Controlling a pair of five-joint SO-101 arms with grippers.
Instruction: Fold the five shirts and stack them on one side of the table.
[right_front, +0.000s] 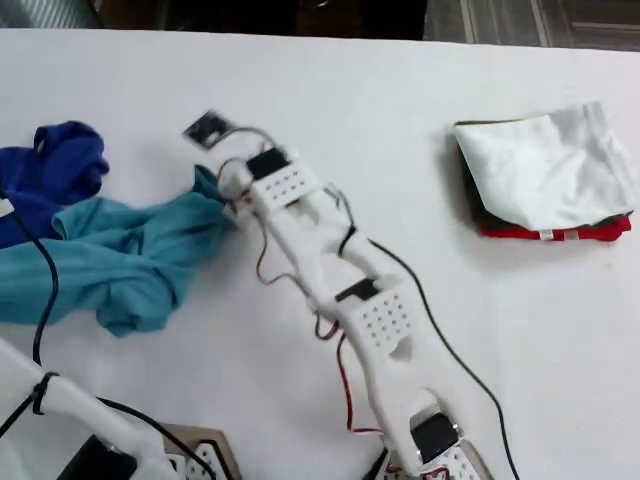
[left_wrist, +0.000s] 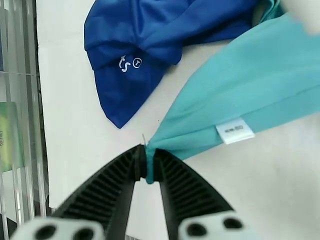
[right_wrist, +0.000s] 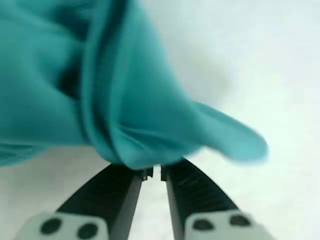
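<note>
Teal shirt (left_wrist: 250, 85), white label (left_wrist: 235, 132) illegible, clamped by left gripper (left_wrist: 149, 167), right gripper (right_wrist: 156, 172).

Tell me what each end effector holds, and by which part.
Both hold the teal shirt: the left end effector pinches a corner tip near its white label, the right end effector grips a bunched fold.
</note>
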